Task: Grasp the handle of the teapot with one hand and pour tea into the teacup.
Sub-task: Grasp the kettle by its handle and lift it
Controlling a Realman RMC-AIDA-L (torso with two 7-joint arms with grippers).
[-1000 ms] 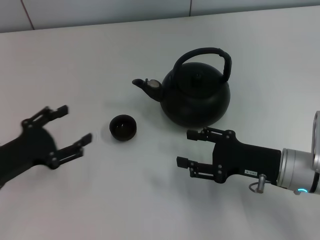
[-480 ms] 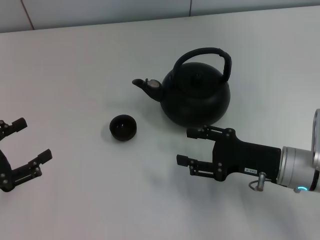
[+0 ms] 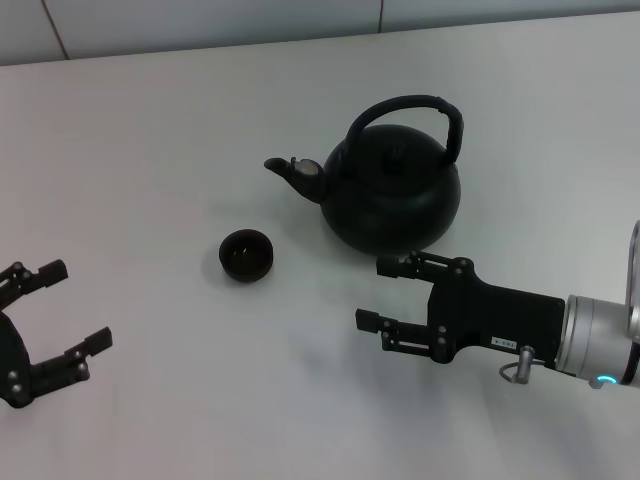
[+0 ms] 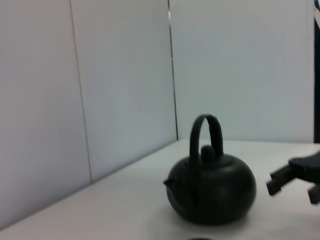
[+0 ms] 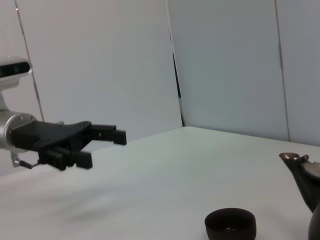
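Left gripper (image 3: 58, 318) has retreated to eight o'clock, jaws wide, empty; right gripper (image 3: 381, 294) still, also open and empty. One teapot (image 3: 392, 193), one teacup (image 3: 246, 255).

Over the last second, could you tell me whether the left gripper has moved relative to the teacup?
Yes. The left gripper, jaws open, has drawn back from the teacup toward the table's near left edge; the cup and teapot have stayed put.

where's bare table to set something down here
Bare: the wide stretch between the left claw and the cup, and the far table behind the teapot. Crowded: the gap between teapot and right claw, and between spout and cup.
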